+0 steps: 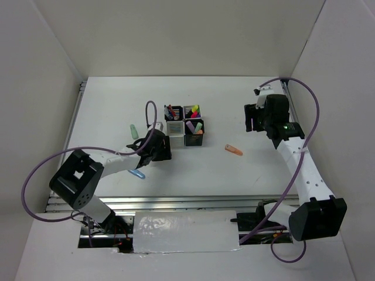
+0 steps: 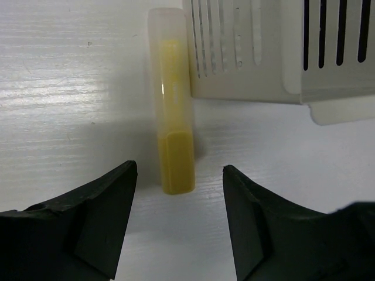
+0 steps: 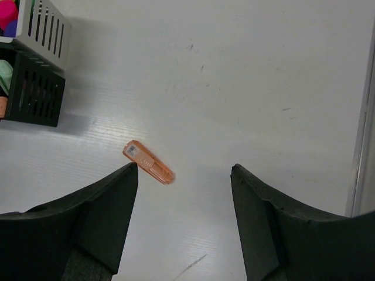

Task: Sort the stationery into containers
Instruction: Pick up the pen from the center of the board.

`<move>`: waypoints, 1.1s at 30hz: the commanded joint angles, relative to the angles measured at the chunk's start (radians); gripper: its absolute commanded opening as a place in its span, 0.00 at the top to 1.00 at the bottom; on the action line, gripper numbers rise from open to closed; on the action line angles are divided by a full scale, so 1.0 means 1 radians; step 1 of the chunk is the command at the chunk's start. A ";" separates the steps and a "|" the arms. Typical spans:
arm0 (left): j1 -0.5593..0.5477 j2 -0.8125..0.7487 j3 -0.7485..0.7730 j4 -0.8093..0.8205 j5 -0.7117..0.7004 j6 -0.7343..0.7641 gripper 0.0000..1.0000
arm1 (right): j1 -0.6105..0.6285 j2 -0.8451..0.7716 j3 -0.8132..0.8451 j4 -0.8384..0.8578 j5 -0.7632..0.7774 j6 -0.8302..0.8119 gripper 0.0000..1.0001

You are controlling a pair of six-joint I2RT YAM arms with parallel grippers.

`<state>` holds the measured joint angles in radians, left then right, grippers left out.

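The containers (image 1: pixel 184 125) are a 2x2 block of black and silver-white slotted cups holding several pens and markers. My left gripper (image 1: pixel 163 146) is open just left of the block. In the left wrist view a yellow marker (image 2: pixel 173 117) lies on the table against a silver-white cup (image 2: pixel 258 52), just ahead of my open left gripper (image 2: pixel 179 175) and untouched. My right gripper (image 1: pixel 251 119) is open and empty above the table. In the right wrist view my right gripper (image 3: pixel 184 170) is open, with an orange marker (image 3: pixel 148 162) lying near its left fingertip. The orange marker (image 1: pixel 234 150) lies right of the block.
A green marker (image 1: pixel 133 131) lies left of the block. A blue marker (image 1: pixel 138 173) lies beside the left arm. The cup block shows at the right wrist view's top left (image 3: pixel 36 88). White walls enclose the table; a metal rail (image 1: pixel 176 204) runs along its near edge.
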<state>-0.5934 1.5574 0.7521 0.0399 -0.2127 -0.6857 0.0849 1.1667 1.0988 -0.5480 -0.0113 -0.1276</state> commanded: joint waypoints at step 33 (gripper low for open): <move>0.263 -0.327 0.121 -0.136 0.407 0.144 1.00 | 0.194 -0.059 0.026 0.143 -0.223 -0.245 0.31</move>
<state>-0.3557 1.2594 0.8143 -0.1043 0.0132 -0.5564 0.2424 1.1622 1.0992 -0.5278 -0.1326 -0.3012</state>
